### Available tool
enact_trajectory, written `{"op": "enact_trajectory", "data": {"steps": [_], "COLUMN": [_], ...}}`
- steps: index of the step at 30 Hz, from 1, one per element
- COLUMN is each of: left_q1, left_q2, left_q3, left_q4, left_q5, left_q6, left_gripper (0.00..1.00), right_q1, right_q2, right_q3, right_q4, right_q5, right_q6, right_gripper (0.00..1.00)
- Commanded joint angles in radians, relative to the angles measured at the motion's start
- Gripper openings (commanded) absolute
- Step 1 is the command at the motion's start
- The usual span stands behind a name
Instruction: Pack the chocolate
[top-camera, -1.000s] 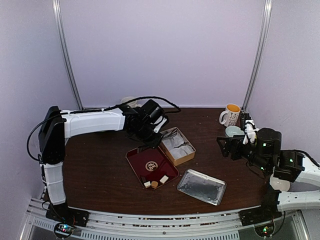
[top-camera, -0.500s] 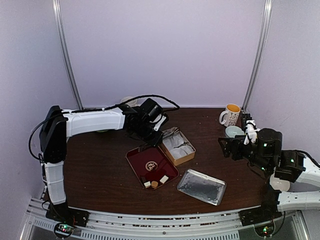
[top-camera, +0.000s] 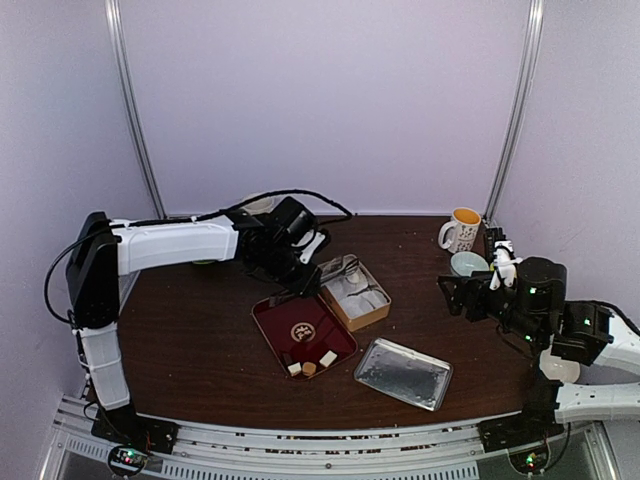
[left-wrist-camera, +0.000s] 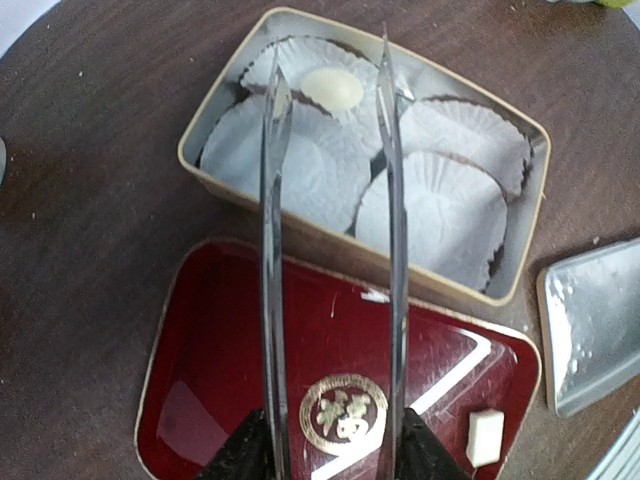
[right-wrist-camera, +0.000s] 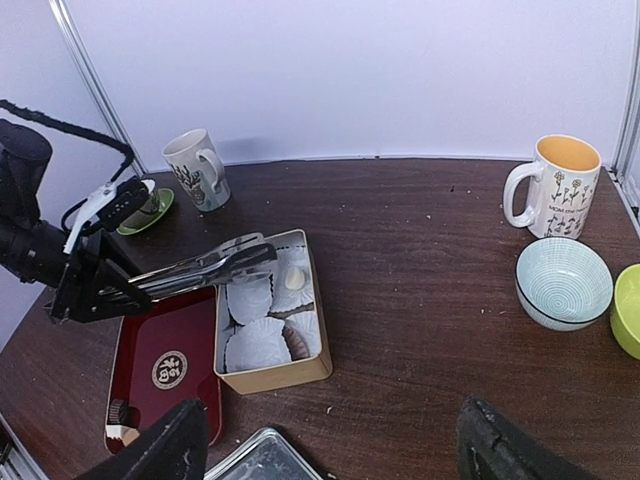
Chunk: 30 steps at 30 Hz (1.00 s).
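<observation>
The tan tin (top-camera: 372, 312) holds white paper liners. One cream chocolate piece (left-wrist-camera: 332, 88) lies in the far liner; it also shows in the right wrist view (right-wrist-camera: 295, 277). My left gripper (left-wrist-camera: 330, 68) holds long metal tongs, partly open and empty, with the tips above that piece. It shows in the top view (top-camera: 343, 268) too. Four chocolate pieces sit at the near end of the red tray (top-camera: 280, 318): dark, white (top-camera: 294, 369), brown (top-camera: 309, 368), white (top-camera: 328, 358). My right gripper (top-camera: 447, 290) hovers open and empty at the right, away from the tin.
A silver lid (top-camera: 403, 373) lies near the tray's right. A yellow-lined mug (top-camera: 463, 229), a pale blue bowl (right-wrist-camera: 563, 283) and a green bowl (right-wrist-camera: 630, 310) stand at the back right. Another mug (right-wrist-camera: 195, 168) and a green saucer (right-wrist-camera: 150, 205) stand at the back left.
My left arm has barely moved. A cream piece now shows in the tin's far liner. The right arm has barely moved.
</observation>
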Motion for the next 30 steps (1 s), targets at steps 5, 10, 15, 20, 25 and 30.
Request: {"op": "enact_trajectory", "data": {"steps": [5, 10, 15, 20, 25, 30], "left_q1": [-0.037, -0.127, -0.218, -0.251, -0.272, -0.295], "left_q2": [-0.277, -0.34, -0.347, -0.339, -0.322, -0.279], "left_q3": [-0.212, -0.25, -0.276, -0.281, -0.283, -0.26], "left_q4": [-0.073, -0.188, -0.24, -0.276, -0.28, -0.312], "left_q5": [0.098, 0.11, 0.082, -0.003, -0.034, -0.035], "left_q6": [0.058, 0.03, -0.051, -0.136, -0.17, -0.169], "left_gripper": [0.41, 0.41, 0.43, 0.45, 0.45, 0.45], "right_q1": [-0.008, -0.009, -0.01, -0.01, -0.01, -0.011], "right_q2": [-0.006, 0.004, 0.026, 0.017, 0.01, 0.0], "right_q3": [-0.019, -0.008, 0.021, 0.014, 0.019, 0.016], "right_q4": [0.012, -0.021, -0.062, -0.044, -0.055, -0.066], "right_q5": [-0.022, -0.002, -0.001, -0.02, -0.015, -0.012], "right_q6": [0.025, -0.03, -0.061, -0.056, -0.067, -0.071], "right_gripper": [0.86, 0.88, 0.89, 0.89, 0.89, 0.89]}}
